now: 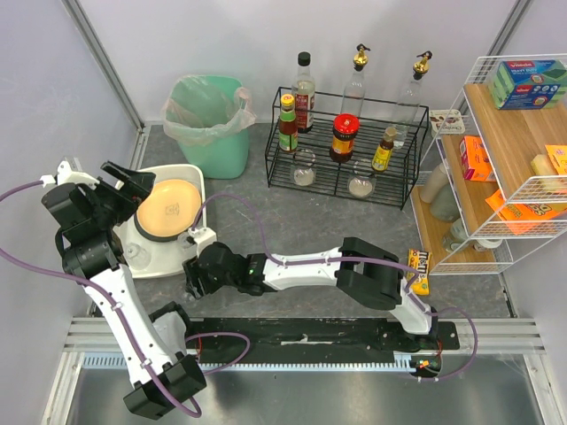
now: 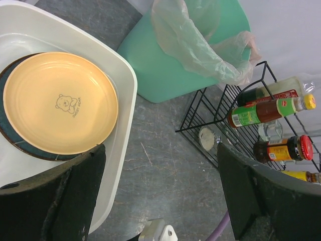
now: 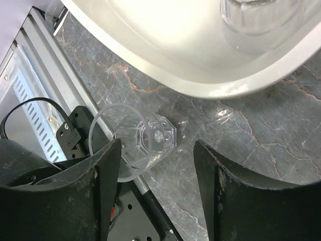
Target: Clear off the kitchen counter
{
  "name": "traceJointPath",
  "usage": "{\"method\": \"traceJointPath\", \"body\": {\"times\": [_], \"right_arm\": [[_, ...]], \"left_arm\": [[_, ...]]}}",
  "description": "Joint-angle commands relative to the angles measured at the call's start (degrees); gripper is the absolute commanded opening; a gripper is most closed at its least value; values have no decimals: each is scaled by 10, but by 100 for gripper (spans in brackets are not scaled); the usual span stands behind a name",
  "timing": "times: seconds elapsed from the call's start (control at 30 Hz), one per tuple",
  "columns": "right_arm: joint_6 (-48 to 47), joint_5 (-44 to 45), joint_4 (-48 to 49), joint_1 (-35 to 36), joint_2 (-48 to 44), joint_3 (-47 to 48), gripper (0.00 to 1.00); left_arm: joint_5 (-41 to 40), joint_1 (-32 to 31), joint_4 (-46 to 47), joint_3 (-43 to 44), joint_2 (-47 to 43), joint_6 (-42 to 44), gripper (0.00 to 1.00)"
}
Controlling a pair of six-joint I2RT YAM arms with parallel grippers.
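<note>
1. Although the kitchen counter [image 1: 310, 221] spreads dark and mottled across the whole work area beneath both my arms, I judge it only partly cleared.
2. Step in hand, by my judgement: picking up the clear glass [image 3: 150, 140], which sits on the stone at the counter's near edge, just beside the white tub [image 3: 200, 85].
3. My right gripper [image 3: 156, 150] has its fingers apart, one on either side of the glass, not clamped. Whether the glass stands or lies tilted I cannot tell.
4. The next move calls for closing gently on slippery walls, lifting clear of the tub's rim, and setting down beside the second glass [image 3: 256, 20] inside.
5. My left gripper [image 2: 160, 150] hangs spread and empty above the tub's edge, near the yellow plate [image 2: 60, 100] resting on a dark plate [image 2: 12, 138].
6. Surroundings: a green lined bin [image 1: 213, 124], a black wire rack [image 1: 332, 177] of bottles, and a shelf [image 1: 514, 133] at right. A yellow sweet packet [image 1: 418, 270] lies on the counter.
</note>
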Motion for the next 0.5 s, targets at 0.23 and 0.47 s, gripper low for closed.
{"method": "traceJointPath", "body": {"times": [0.23,0.47], "right_arm": [[-5,36,-35,-4,17,39,51],[-6,30,-51,-5,23,39,37]], "left_arm": [[20,4,24,1,-6,9,96],[19,4,24,-2,-8,8,96]]}}
